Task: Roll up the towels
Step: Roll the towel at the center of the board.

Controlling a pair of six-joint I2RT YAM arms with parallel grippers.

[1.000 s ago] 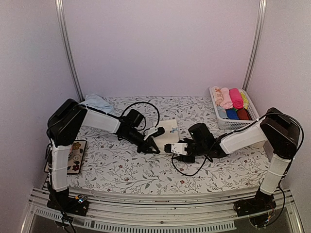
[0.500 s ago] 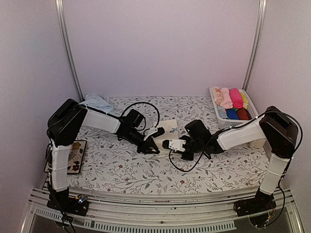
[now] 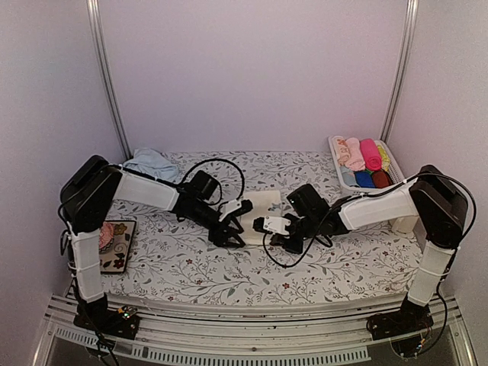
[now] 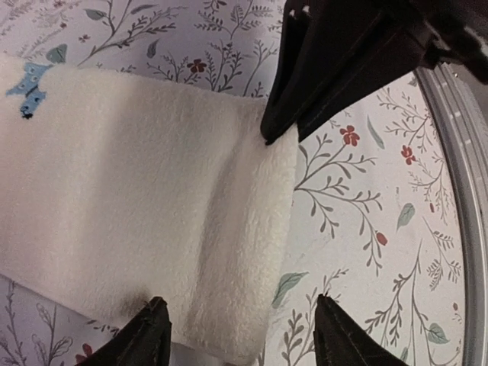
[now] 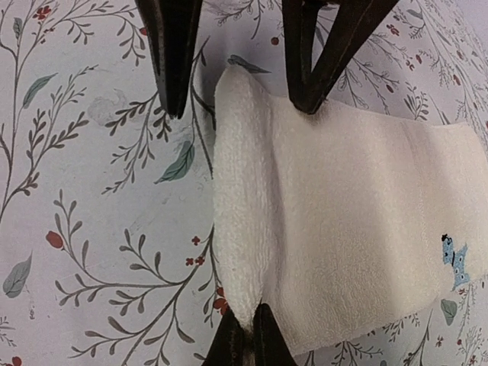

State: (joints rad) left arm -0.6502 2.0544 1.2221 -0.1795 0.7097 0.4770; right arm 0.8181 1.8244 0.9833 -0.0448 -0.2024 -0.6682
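1. The cream towel (image 3: 259,204) is lying flat near the middle of the table (image 3: 191,267), between the two tools. It is a soft, nubby terry rectangle, and its end nearest the arms is doubled over into a thick, rounded fold.
2. A small blue stitched motif (image 5: 455,259) is showing near the towel's far end.
3. The right tool (image 5: 245,335) is pinching one corner of that fold, its dark fingers pressed together on the pile.
4. The left tool (image 4: 240,324) is standing wide at the fold's other corner. One finger is over the towelling, the other is over the bare table just beside it, and it is gripping nothing.
5. The table is wearing a pale cover printed with thin grey-green sprigs and small red flowers.
6. The light blue towel (image 3: 152,162) is sitting crumpled in a loose heap at the back left corner, well apart from both tools.
7. A white openwork basket (image 3: 358,196) is standing at the back right and holding rolled cloths packed side by side: a pale pink roll (image 3: 351,152), a hot-pink roll (image 3: 370,152), a yellow roll (image 3: 383,157), a dark blue roll (image 3: 364,180) and a maroon roll (image 3: 381,180).
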